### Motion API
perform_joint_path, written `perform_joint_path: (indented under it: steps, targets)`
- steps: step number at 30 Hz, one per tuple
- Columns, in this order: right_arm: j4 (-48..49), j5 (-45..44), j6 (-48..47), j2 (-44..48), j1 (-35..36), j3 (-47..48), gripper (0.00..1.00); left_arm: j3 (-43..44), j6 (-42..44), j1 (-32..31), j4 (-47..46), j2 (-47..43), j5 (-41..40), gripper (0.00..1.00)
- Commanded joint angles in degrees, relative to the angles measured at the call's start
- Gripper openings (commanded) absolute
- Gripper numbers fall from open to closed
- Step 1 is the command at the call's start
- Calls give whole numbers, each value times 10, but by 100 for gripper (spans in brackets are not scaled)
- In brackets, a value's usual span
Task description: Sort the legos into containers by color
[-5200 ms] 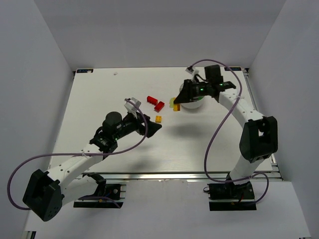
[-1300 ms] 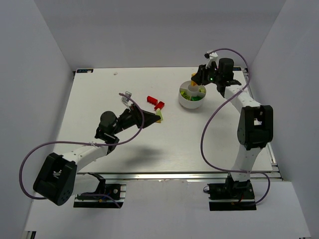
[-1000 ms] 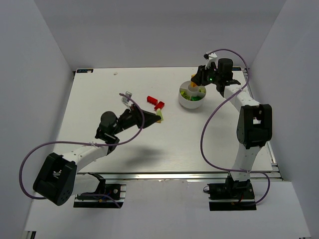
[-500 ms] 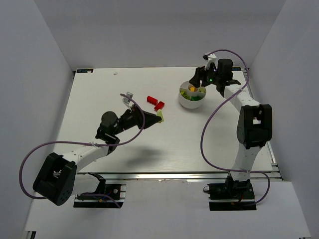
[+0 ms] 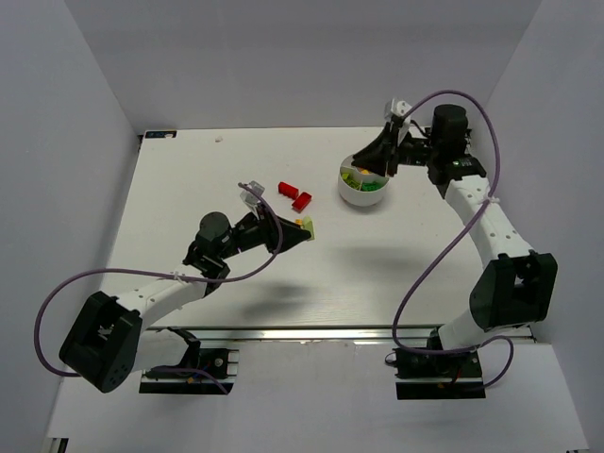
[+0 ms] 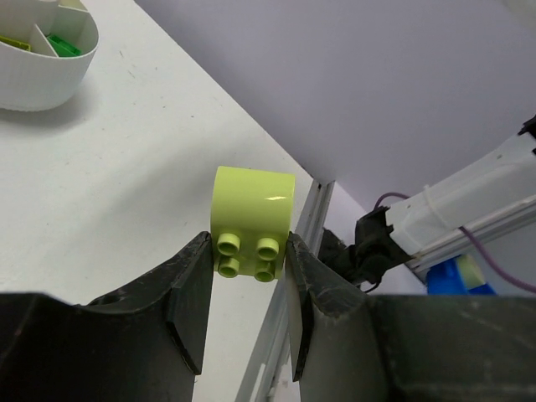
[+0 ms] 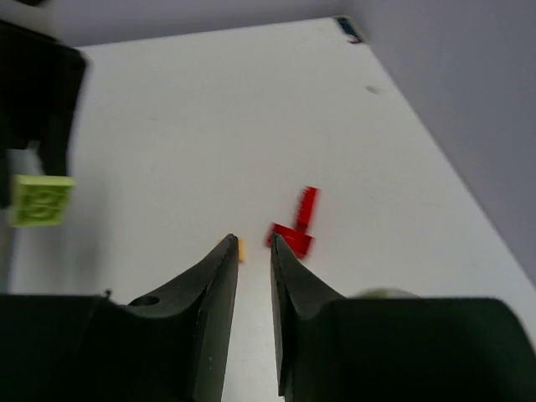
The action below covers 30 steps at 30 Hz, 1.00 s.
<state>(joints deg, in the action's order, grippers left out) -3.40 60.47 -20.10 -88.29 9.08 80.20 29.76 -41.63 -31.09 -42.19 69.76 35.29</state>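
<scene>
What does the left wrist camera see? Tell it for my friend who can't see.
A lime-green brick is pinched in the left end effector, studs facing the camera. Behind lies the white table, with the white dish at top left.

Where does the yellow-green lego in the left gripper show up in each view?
Top external: yellow-green lego at the centre, in the tip of the left gripper.
Left wrist: centre, clamped between the fingers, studs toward the camera.
Right wrist: far left edge, mid-height.
Shared landmark: the red legos, just beyond it in the top view and to its right in the right wrist view; not in the left wrist view.
</scene>
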Motion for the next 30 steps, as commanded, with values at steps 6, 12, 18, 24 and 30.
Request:
perform_joint_path:
  steps: [6, 12, 18, 24, 30]
  targets:
    - [83, 146, 228, 64, 117, -116, 82, 21, 60, -9, 1, -20, 1, 0]
    - [109, 135, 286, 49, 152, -121, 89, 26, 47, -15, -17, -13, 2, 0]
    - [83, 141, 285, 33, 167, -109, 89, 26, 46, -18, -19, -14, -1, 0]
    - [74, 119, 288, 30, 187, -119, 89, 32, 46, -20, -22, -9, -1, 0]
    - [74, 105, 293, 14, 193, -115, 87, 36, 45, -20, -22, -3, 3, 0]
